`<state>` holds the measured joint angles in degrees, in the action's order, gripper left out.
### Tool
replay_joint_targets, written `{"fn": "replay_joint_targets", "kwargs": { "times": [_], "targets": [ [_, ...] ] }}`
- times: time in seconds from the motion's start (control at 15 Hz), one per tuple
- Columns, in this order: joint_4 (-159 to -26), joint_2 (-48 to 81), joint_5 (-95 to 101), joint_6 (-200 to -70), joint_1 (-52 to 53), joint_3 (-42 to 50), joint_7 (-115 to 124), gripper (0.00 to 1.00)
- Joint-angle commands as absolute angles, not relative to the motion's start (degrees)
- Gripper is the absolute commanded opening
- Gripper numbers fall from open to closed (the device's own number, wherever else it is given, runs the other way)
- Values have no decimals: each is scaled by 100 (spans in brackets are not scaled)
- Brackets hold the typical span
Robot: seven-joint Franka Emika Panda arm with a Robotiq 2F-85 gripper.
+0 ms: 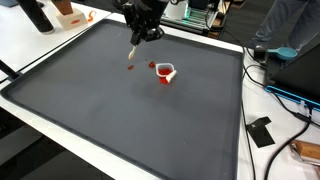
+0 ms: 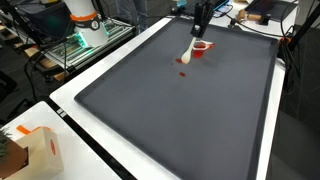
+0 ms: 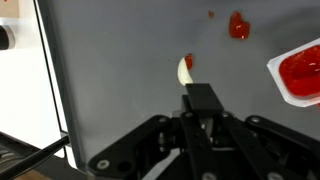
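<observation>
White spoon point(image 3: 184, 72) clamped in pincer point(image 3: 200, 100), red-filled cup point(image 3: 300, 72) near

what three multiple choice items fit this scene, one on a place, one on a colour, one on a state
1. Where does the cup stand?
A. on the white table edge
B. on the dark mat
C. between the gripper's fingers

2. What colour is the sauce in the cup?
A. green
B. yellow
C. red

3. How is the gripper?
A. shut on the spoon
B. open and empty
C. shut on the cup

Answers:
1 B: both exterior views show the cup on the mat, clear of the gripper.
2 C: the wrist view shows a red filling.
3 A: the spoon hangs from the closed fingers, above the mat.
</observation>
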<state>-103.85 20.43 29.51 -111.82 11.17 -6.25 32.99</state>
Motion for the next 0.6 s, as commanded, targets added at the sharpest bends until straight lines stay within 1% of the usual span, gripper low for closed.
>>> {"fn": "replay_joint_targets", "kwargs": {
  "times": [0.0, 0.53],
  "targets": [
    [-10921, 1544, 2109, -11670, 869, -546, 2439, 3],
    [-11552, 932, 194, -12058, 283, -484, 321, 3]
  ]
}}
